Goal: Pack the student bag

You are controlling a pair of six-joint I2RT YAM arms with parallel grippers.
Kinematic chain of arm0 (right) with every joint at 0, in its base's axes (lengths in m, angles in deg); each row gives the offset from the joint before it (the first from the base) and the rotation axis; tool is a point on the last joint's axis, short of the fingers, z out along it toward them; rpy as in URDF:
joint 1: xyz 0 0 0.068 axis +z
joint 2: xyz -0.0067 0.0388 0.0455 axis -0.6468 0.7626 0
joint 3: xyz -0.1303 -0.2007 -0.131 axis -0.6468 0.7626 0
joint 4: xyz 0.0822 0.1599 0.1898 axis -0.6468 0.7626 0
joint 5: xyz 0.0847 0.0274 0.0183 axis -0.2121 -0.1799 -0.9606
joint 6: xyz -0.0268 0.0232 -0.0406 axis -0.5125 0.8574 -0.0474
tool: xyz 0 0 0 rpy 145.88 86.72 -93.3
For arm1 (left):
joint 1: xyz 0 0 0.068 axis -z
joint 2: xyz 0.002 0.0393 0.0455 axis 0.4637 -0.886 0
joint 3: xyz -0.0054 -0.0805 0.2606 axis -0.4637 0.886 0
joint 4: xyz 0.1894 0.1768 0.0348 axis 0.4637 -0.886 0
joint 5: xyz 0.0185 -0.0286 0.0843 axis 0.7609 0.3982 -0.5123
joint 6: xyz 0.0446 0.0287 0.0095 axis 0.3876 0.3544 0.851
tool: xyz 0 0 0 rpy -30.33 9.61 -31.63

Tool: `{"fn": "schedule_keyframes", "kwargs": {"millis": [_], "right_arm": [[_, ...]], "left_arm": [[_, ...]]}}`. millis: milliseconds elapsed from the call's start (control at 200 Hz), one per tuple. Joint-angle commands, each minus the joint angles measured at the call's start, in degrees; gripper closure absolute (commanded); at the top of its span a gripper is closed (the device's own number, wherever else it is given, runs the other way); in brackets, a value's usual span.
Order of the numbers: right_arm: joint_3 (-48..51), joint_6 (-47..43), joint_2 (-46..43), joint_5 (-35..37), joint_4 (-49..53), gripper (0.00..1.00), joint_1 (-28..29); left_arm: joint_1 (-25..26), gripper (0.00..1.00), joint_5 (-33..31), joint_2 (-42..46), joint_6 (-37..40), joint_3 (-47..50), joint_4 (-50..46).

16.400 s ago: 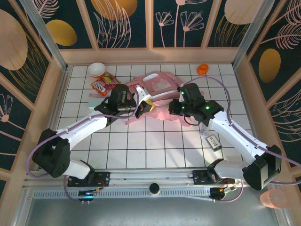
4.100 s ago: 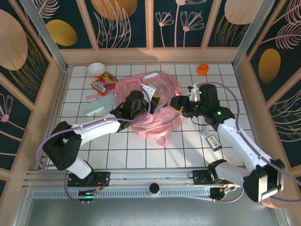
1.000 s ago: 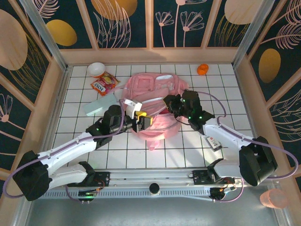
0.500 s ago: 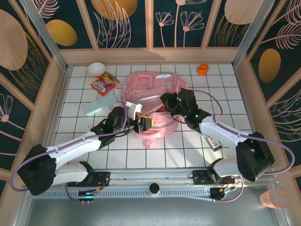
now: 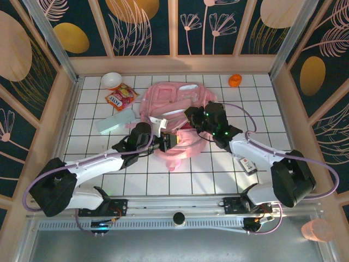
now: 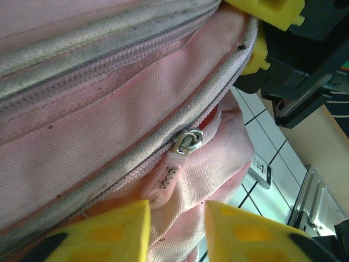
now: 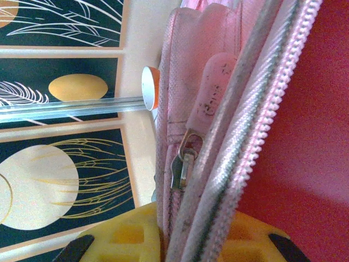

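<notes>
The large soft pink fabric backpack [image 5: 169, 101] lay mid-worktop [image 5: 191, 180]. Fingers of the right gripper [image 7: 166, 240] pinched its zip edge; those of the left gripper [image 6: 177, 213] stood narrowly apart, empty, just short of the pink zip pull [image 6: 166, 180]. Zipping seemed in hand; next, clamp that pull squarely.

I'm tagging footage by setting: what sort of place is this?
Probably a lab robot test cell: a white grid-tiled tabletop boxed in by wood-framed walls with dark leaf-print panels, and two white robot arms bolted to a metal rail, working on a soft pink fabric backpack.
</notes>
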Motion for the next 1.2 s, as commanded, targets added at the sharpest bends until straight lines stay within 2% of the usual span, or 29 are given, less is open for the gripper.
{"fn": "schedule_keyframes", "kwargs": {"millis": [0,120,280,575,721,801,1076,1196], "right_arm": [[-4.7,-2.0,-0.7,-0.5,-8.6,1.00,1.0],[-5.1,-3.0,-0.6,-0.2,-6.9,1.00,0.7],[-5.1,-3.0,-0.4,-0.7,-6.6,1.00,0.8],[-5.6,-3.6,-1.0,-0.5,-5.4,1.00,0.8],[-5.9,-3.5,-0.9,-0.8,-5.3,1.00,0.8],[-5.9,-3.5,-0.8,-0.9,-5.5,1.00,0.9],[-6.3,-3.3,-1.0,-0.8,-5.1,1.00,1.5],[-6.5,-3.3,-1.4,-0.8,-4.4,1.00,1.7]], "left_arm": [[0.2,0.77,2.9,-0.4,1.4,-3.2,4.4],[0.2,0.87,4.0,0.0,2.8,-3.6,4.0],[0.2,0.98,2.6,0.6,3.2,-3.0,3.1],[0.2,1.00,-2.2,0.8,1.0,-1.2,1.5],[0.3,0.76,-5.5,1.4,-0.5,-0.9,0.5],[0.2,0.70,-5.8,1.4,-1.2,-0.6,0.5],[0.2,0.67,-6.5,-2.0,-1.3,-2.1,0.0],[0.3,0.72,-7.2,-3.7,-0.6,-3.1,-0.7]]}}
